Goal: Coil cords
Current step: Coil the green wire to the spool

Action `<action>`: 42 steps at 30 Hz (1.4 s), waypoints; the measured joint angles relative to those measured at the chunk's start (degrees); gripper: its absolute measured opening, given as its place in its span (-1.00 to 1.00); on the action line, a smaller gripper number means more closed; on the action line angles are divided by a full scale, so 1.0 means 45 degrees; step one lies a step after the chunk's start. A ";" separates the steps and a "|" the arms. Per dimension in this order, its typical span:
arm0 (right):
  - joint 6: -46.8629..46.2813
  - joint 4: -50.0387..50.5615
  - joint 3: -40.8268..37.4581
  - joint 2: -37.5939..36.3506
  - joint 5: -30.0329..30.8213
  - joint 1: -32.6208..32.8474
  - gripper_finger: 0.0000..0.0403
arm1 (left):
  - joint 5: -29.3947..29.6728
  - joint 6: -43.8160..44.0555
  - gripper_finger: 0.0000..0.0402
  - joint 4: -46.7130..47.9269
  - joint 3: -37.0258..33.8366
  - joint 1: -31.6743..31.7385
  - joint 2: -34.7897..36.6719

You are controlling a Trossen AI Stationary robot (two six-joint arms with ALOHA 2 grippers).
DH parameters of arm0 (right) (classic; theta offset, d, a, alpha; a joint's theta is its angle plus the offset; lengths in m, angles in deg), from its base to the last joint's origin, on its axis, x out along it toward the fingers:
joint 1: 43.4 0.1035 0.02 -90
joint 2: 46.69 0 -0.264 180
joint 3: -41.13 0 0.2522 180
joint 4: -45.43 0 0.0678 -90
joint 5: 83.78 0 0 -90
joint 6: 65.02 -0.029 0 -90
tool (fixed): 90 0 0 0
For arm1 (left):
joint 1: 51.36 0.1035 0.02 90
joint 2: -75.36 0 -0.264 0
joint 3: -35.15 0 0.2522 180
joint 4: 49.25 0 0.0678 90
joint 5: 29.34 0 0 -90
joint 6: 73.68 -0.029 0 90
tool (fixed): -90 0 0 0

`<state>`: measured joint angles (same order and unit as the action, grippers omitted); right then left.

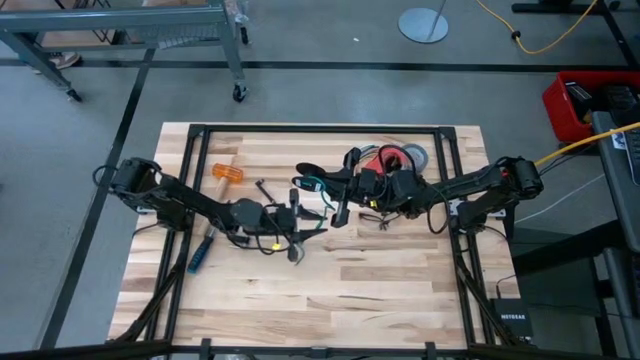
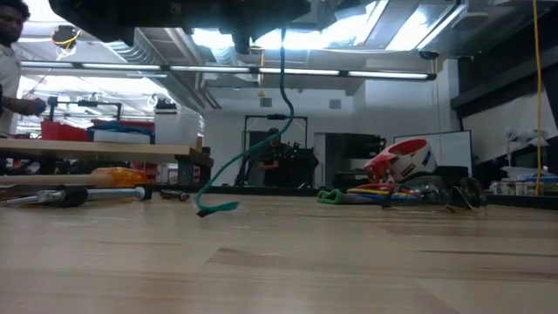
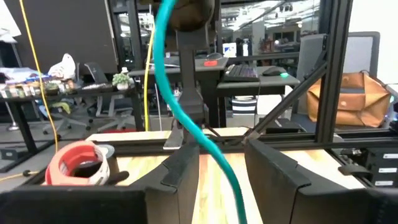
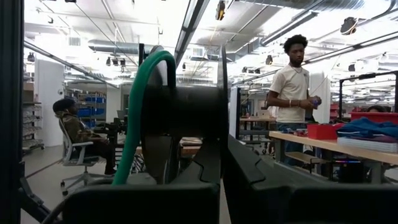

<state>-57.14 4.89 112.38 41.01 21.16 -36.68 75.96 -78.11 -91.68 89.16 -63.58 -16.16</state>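
A dark teal-green cord [image 2: 253, 153] hangs from my right gripper [image 4: 222, 146], which is shut on the cord's black spool above the table's middle [image 1: 340, 205]. The cord drops in a curve, and its lower end [image 2: 214, 209] lies on the wooden table [image 1: 330, 290]. My left gripper [image 3: 227, 177] is lower, just left of the right one [image 1: 300, 218]. It is open, and the cord [image 3: 205, 140] runs down between its two fingers. In the left wrist view the right gripper [image 3: 189, 12] shows above, with the cord coming off the spool. My right gripper is shut on the black spool's rim. The fingers slant upward from the table's right side. The cord arches over beside the fingertips and hangs slack below, its lower end on the table. Whether my left gripper touches the cord, I cannot tell.
Red and grey tape rolls [image 1: 400, 156] lie at the far right, the red one also showing in the left wrist view [image 3: 78, 165]. An orange-headed mallet [image 1: 227, 173] and a blue-handled tool [image 1: 200, 255] lie at the left. Black frame rails [image 1: 320, 130] border the table. People stand in the room beyond.
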 joint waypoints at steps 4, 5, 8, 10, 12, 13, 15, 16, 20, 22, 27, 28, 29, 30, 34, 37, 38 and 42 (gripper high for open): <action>0.0000 0.0092 0.0000 0.0000 -0.0003 0.0000 -0.99 | 0.0094 -0.0011 -0.39 0.0088 -0.0005 0.0005 0.0042; -0.0005 0.0092 0.0000 0.0000 0.0000 0.0000 -0.99 | 0.0094 -0.0013 -0.40 0.0105 -0.0005 0.0005 0.0050; -0.0005 0.0099 0.0000 0.0000 -0.0006 0.0000 -0.99 | 0.0133 -0.0045 -0.50 0.0446 -0.0005 0.0005 0.0056; -0.0014 0.0117 0.0000 0.0000 -0.0112 0.0000 -0.99 | 0.0227 -0.0123 -0.65 0.0666 -0.0006 0.0004 0.0057; -0.0118 0.0112 0.0000 0.0000 -0.0296 0.0000 -0.99 | 0.0431 -0.0135 -0.84 0.0816 -0.0005 0.0005 0.0061; -0.0321 0.0115 0.0000 0.0000 -0.0432 0.0000 -0.99 | 0.0592 -0.0128 -0.92 0.0851 -0.0010 0.0005 0.0061; -0.0721 0.0117 0.0000 0.0000 -0.0742 0.0000 -0.99 | 0.0930 -0.0100 -0.96 0.0856 -0.0010 0.0005 0.0061; -0.0836 0.0117 0.0000 0.0000 -0.0908 0.0000 -0.99 | 0.1101 -0.0095 -0.95 0.0850 -0.0010 0.0005 0.0061; -0.1395 0.0117 0.0000 0.0000 -0.1494 0.0000 -0.99 | 0.1645 0.0184 -0.98 0.0869 -0.0010 0.0047 0.0066; -0.1765 0.0117 0.0000 0.0000 -0.1830 0.0000 -0.99 | 0.1775 0.0523 -0.98 0.1090 -0.0010 0.0153 0.0076; -0.2434 0.0121 0.0000 0.0000 -0.2527 0.0000 -0.99 | 0.1887 0.1491 -0.99 0.1598 -0.0010 0.0568 0.0076; -0.2452 0.0117 0.0000 0.0000 -0.2625 0.0000 -0.99 | 0.1896 0.1615 -0.99 0.1743 -0.0010 0.0643 0.0076; -0.2463 0.0121 0.0000 0.0000 -0.2710 0.0000 -0.99 | 0.1896 0.1693 -0.99 0.1859 -0.0015 0.0702 0.0076; -0.2472 0.0121 0.0000 0.0000 -0.2804 0.0000 -0.99 | 0.1896 0.1795 -0.99 0.1976 -0.0015 0.0744 0.0076; -0.2685 0.0312 0.0000 0.0000 -0.2950 0.0000 -0.99 | 0.1896 0.2002 -0.99 0.2714 -0.0015 0.0835 0.0080; -0.2691 0.1028 0.0000 -0.0005 -0.2958 0.0000 -0.99 | 0.1896 0.2144 -0.99 0.3473 -0.0015 0.0737 0.0080; -0.2691 0.1351 0.0000 -0.0019 -0.2958 0.0000 -0.99 | 0.1897 0.2245 -1.00 0.3741 -0.0015 0.0686 0.0080; -0.2655 0.3315 0.0000 -0.0289 -0.2868 0.0000 -0.99 | 0.1891 0.2706 -1.00 0.5072 -0.0019 0.0525 0.0080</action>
<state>-69.09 19.81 112.38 39.71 8.26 -36.68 84.47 -65.93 -68.85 89.07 -61.22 -15.79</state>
